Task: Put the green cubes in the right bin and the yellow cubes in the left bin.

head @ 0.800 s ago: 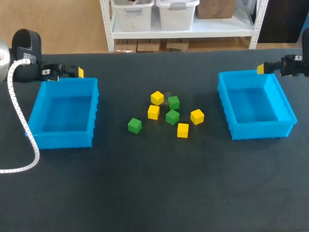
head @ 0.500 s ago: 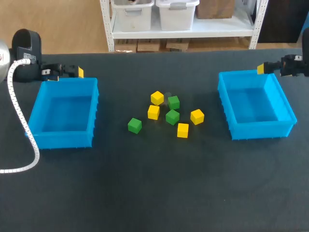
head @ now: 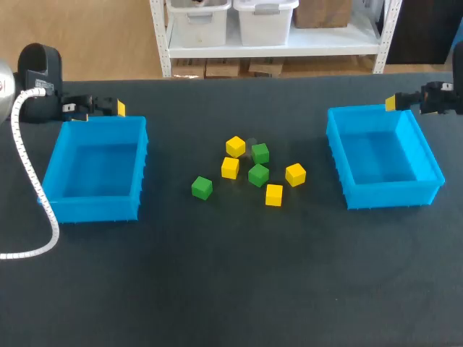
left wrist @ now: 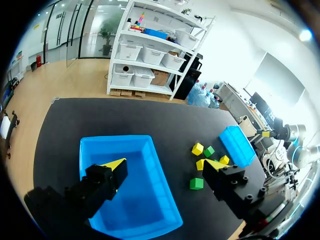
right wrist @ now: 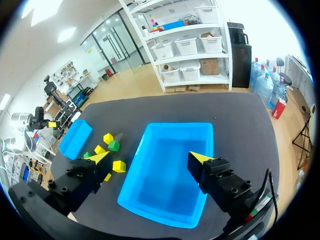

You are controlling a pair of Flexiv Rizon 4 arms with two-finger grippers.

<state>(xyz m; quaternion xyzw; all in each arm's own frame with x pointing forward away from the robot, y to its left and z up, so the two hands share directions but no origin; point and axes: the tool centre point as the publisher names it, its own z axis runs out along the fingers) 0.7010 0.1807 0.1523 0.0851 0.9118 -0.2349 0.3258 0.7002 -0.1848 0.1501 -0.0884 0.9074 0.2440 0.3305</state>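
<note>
Holding the left gripper (left wrist: 165, 165) wide open and empty at the far rim of the left bin (head: 94, 121), and the right gripper (right wrist: 150, 158) likewise at the right bin (head: 365, 110). Leaving four yellow cubes (head: 235, 146) and three green cubes (head: 202, 188) clustered mid-table, well apart from both bins, with dark table (head: 231, 289) stretching between.

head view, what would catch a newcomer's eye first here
Two bright blue bins stand out on the dark table: the left bin and the right bin, neither holding any cubes. Between them, mid-table, lies a loose cluster of four yellow cubes and three green cubes. The left gripper and right gripper hang open, each by the far edge of its own bin.
</note>
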